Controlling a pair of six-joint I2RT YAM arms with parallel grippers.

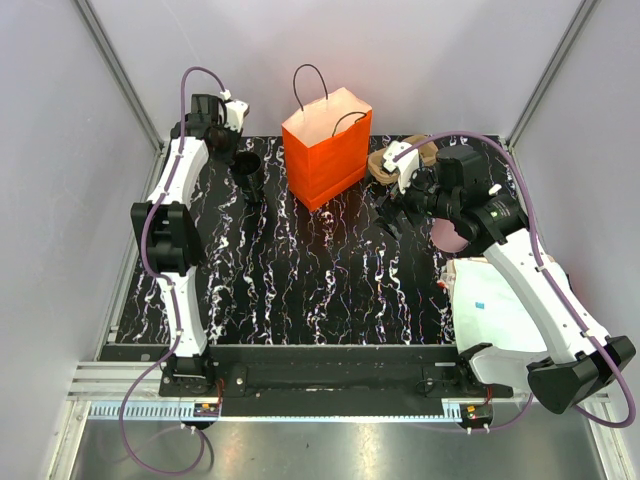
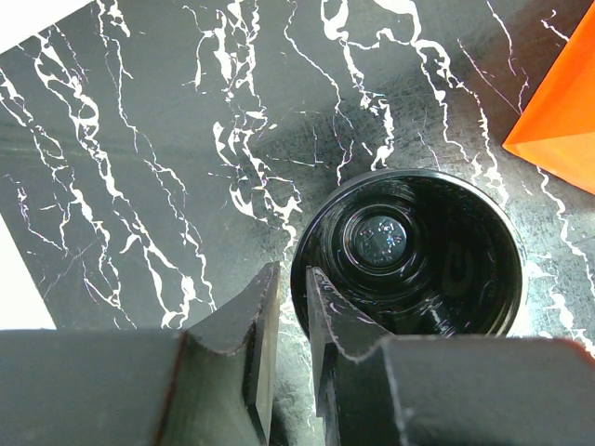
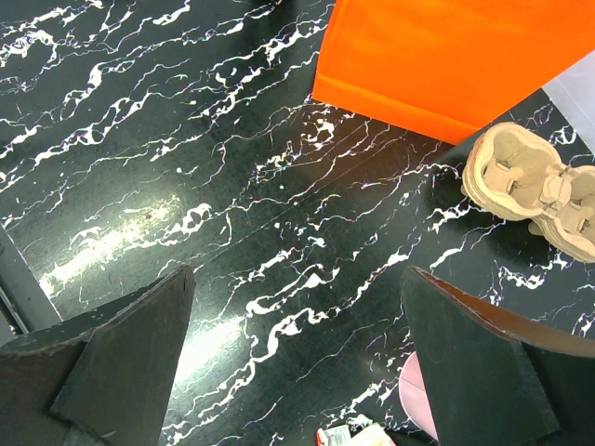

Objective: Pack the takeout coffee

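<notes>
1. The takeout coffee cup [image 1: 248, 176] is showing as a small black disposable cup. It is standing upright on the far-left part of the worktop [image 1: 300, 290].
2. It is sitting near the left side of the orange paper bag [image 1: 326, 150], not touching it.
3. In the left wrist view its mouth is facing the camera and showing open. The glossy black inner wall and the round bottom are reflecting light.
4. The left tool [image 2: 293, 279] is straddling the cup's rim on the side nearest the wrist camera, one finger lying outside the wall and the other inside.
</notes>
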